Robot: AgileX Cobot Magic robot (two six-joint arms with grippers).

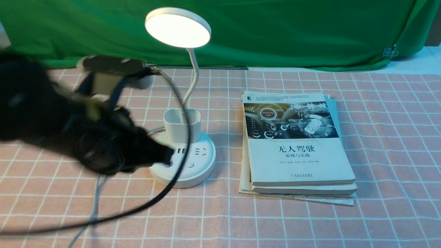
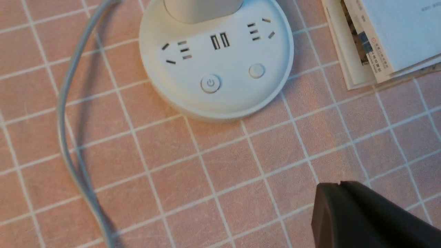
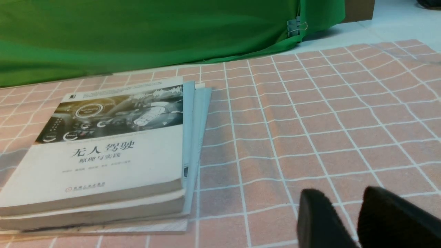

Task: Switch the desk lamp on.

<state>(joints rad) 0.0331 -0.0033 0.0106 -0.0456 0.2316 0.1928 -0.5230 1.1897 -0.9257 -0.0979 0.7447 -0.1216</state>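
So the desk lamp (image 1: 182,125) is stood on the bench (image 1: 310,220) just left of the books (image 1: 296,155). Its head is glowing, so the switching-on step looks pretty much done. The left end effector (image 2: 339,186) is seen pinched shut on nothing, near the base but clear of the power button (image 2: 210,83). The right end effector (image 3: 344,196) is parted a little, empty. Next, probably only a clean pull-away is called for, with the cord (image 2: 65,103) left unsnagged.
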